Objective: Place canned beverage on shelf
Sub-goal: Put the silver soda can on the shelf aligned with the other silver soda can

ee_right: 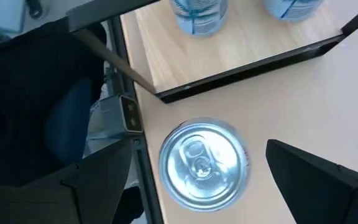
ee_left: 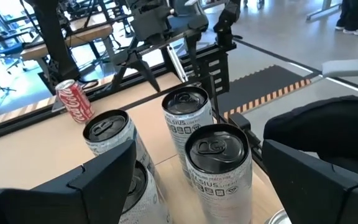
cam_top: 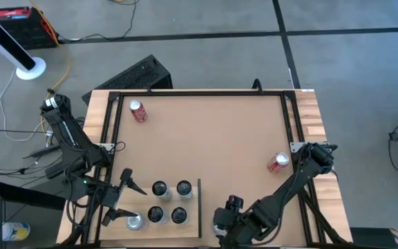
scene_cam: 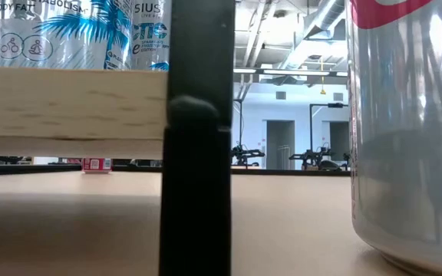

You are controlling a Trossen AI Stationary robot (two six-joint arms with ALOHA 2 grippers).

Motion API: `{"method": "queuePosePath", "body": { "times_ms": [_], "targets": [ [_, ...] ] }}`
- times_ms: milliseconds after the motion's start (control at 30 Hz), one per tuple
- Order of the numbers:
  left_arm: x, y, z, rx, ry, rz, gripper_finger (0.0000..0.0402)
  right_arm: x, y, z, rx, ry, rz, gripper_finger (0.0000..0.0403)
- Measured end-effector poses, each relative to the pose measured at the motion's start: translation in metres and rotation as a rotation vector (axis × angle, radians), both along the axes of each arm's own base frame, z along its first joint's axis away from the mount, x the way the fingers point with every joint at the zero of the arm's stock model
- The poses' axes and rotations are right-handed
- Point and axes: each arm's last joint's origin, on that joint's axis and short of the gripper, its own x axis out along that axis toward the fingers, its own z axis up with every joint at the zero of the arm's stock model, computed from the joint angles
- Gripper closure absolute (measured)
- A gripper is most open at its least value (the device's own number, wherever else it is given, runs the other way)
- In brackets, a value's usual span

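A silver-topped can with red print [ee_right: 202,163] stands upright on the brown tabletop, just outside the black rail [ee_right: 253,68] of the pale wood shelf [ee_right: 229,53]. My right gripper [ee_right: 199,149] is open above it, one finger on each side, gaps showing. The arm hides this can in the high view; it fills the right of the low view [scene_cam: 405,130]. My left gripper [ee_left: 197,149] is open at the shelf's left end [cam_top: 124,200], looking across several silver cans [ee_left: 216,162] standing on the shelf [cam_top: 191,225].
One more can [cam_top: 135,222] stands at the shelf's near left. Two red cans sit on the tabletop, one far left [cam_top: 138,111], one at the right [cam_top: 278,162]. A black frame [cam_top: 199,93] rims the table. The middle of the tabletop is bare.
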Motion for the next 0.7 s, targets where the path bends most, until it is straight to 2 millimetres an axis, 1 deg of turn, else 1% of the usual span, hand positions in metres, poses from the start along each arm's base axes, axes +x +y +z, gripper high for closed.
{"method": "queuePosePath", "body": {
  "times_ms": [67,400,533,700],
  "targets": [
    [-0.001,0.001,0.001,-0.003,-0.003,-0.001,0.0068,-0.001,0.000,-0.001,-0.004,0.003,0.007,0.0010],
    [-0.001,0.001,0.002,0.016,-0.013,-0.004,0.0068,-0.006,-0.002,-0.028,-0.036,0.063,-0.003,0.0010],
    [-0.001,0.002,0.002,0.015,-0.013,-0.004,0.0068,-0.003,-0.003,-0.031,-0.021,0.048,-0.010,0.0010],
    [-0.002,0.003,0.004,0.005,-0.019,-0.003,0.0068,0.001,-0.005,-0.031,-0.019,0.031,-0.007,0.0010]
  ]
}}
